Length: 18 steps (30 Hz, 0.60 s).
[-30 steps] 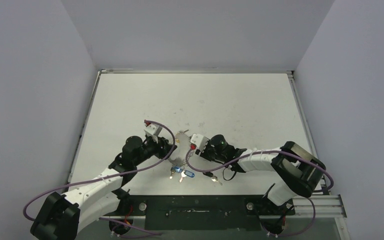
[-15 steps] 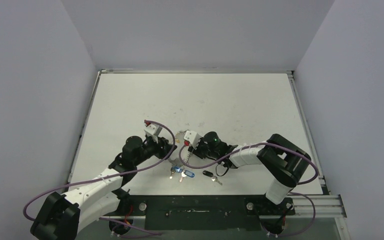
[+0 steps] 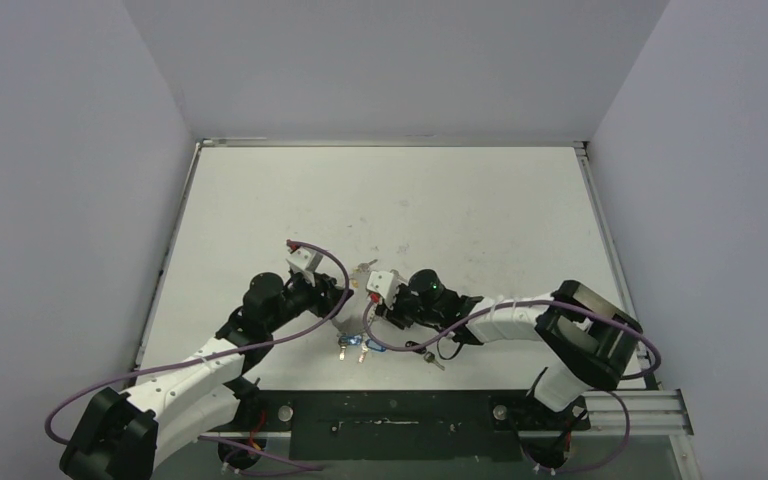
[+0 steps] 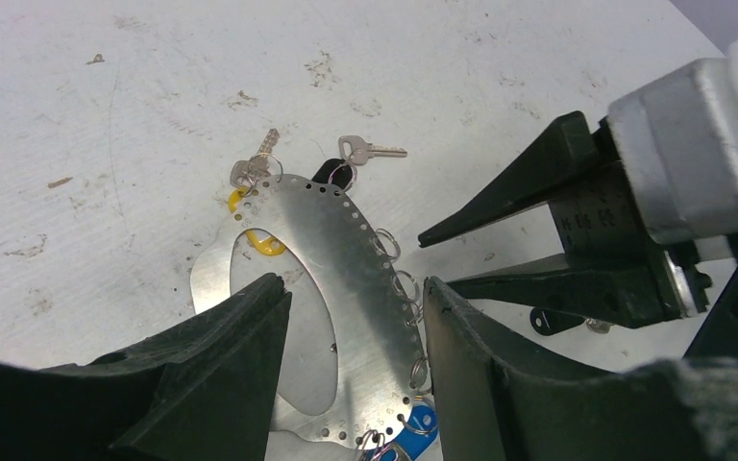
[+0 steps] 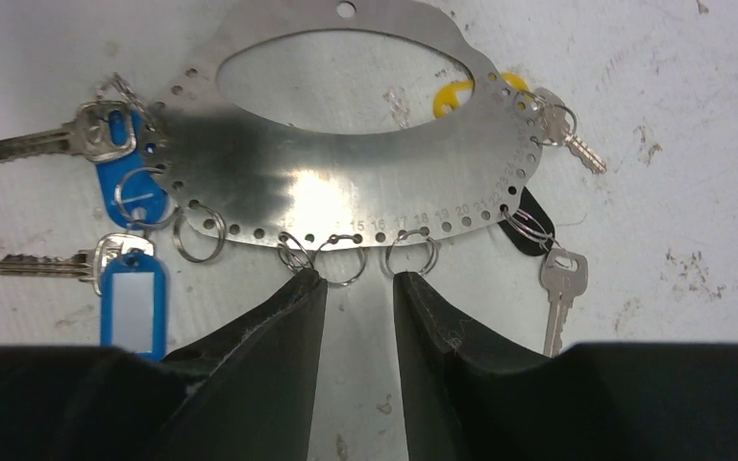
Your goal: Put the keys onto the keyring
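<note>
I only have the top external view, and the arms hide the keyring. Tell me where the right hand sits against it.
Observer: The right hand is open at the keyring's holed edge, an empty split ring just ahead of its fingertips.
Operator: Now give me the left hand.
Observer: The left hand is held part open above the keyring, clear of it.
Operator: List the keys already hanging.
Observer: Two blue-tagged keys at one end; a black-tagged key and a bare key beside a yellow tag at the other.
</note>
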Each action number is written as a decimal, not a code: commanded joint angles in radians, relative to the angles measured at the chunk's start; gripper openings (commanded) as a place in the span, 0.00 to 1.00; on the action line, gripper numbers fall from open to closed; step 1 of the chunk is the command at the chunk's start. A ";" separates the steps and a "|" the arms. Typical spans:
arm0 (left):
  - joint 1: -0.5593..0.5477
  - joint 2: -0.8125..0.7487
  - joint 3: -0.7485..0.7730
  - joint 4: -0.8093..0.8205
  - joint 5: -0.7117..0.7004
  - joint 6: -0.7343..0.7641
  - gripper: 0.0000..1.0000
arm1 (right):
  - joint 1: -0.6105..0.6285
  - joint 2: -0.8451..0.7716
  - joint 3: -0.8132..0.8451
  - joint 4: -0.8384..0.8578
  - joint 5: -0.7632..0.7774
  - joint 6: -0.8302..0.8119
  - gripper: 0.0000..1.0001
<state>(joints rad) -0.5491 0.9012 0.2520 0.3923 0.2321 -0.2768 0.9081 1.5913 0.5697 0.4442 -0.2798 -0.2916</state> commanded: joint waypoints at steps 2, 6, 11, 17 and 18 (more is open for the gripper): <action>-0.004 -0.009 -0.009 0.029 -0.010 0.001 0.52 | 0.029 -0.081 -0.008 -0.018 -0.034 -0.025 0.34; -0.005 -0.009 -0.008 0.029 -0.010 -0.001 0.52 | -0.018 -0.107 -0.026 0.012 -0.014 0.011 0.35; -0.006 -0.010 -0.010 0.031 -0.011 -0.007 0.52 | -0.076 -0.100 -0.015 -0.003 0.005 0.011 0.35; -0.006 -0.009 -0.011 0.031 -0.011 -0.007 0.52 | -0.057 -0.035 0.025 -0.085 0.033 -0.080 0.36; -0.006 -0.010 -0.011 0.031 -0.012 -0.008 0.52 | -0.050 -0.026 0.027 -0.088 0.038 -0.087 0.36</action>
<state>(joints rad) -0.5507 0.9012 0.2497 0.3931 0.2317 -0.2775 0.8326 1.5330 0.5556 0.3786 -0.2646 -0.3214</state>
